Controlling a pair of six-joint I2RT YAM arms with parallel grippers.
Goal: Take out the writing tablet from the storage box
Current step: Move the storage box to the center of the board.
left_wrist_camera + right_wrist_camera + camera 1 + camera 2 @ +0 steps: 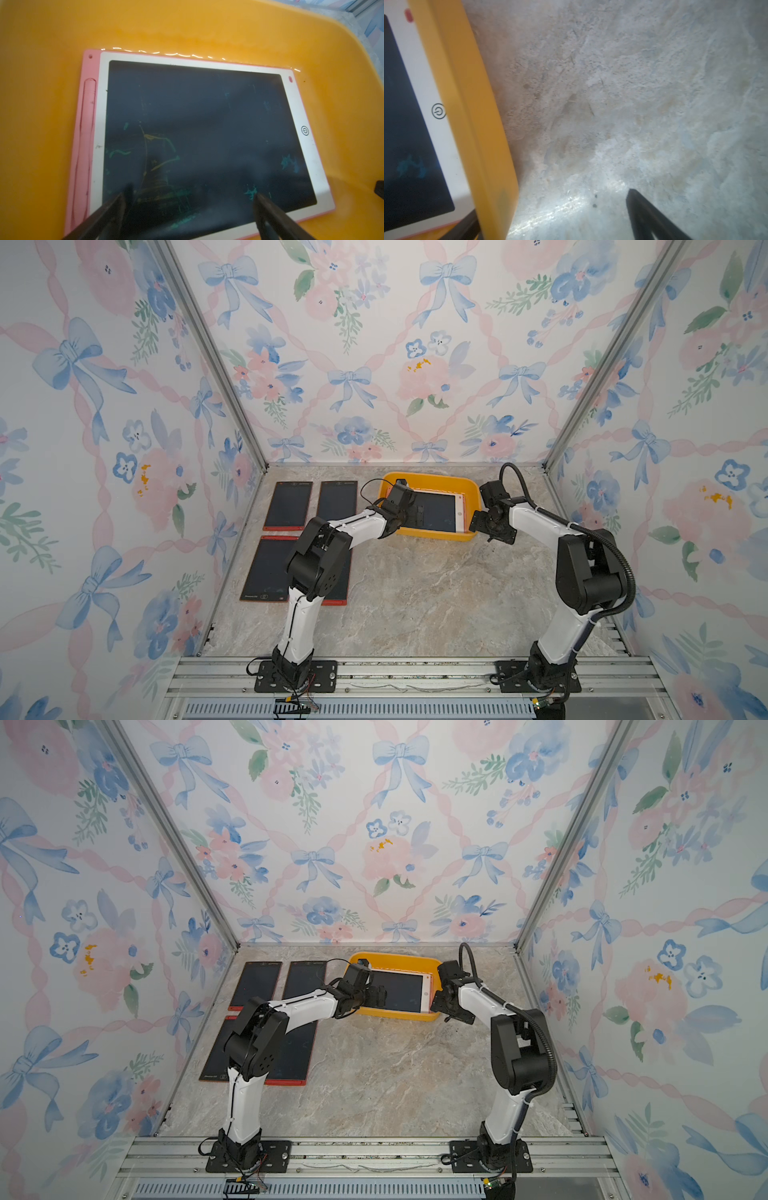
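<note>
- The writing tablet (436, 512) lies flat on the floor of the storage box (428, 480), at 12 o'clock on the table (415, 593). It has a pink frame, a white bezel and a dark screen with faint scribbles.
- The left gripper (191, 192) hangs over the screen, jaws spread wide, nothing between them.
- The right gripper (482, 524) sits at the box's 3 o'clock wall, jaws also wide. In its wrist view the yellow wall stands between the fingers, unpinched.
- Handling, our guess: thin, stiff, light, with a slick face. The screen marks under pressure, so we would grip the bezel edge.
- It lies flat and close to the walls, so we expect one edge must be tipped up first.
- A pink stylus (89, 124) is docked along one side. We would avoid gripping there.
- Four red-framed tablets (288, 505) lie flat at 9 to 10 o'clock, well apart from the box. The left arm reaches over the nearer two.
- In the way: the box walls. The box looks light and may slide or lift along with the tablet.
</note>
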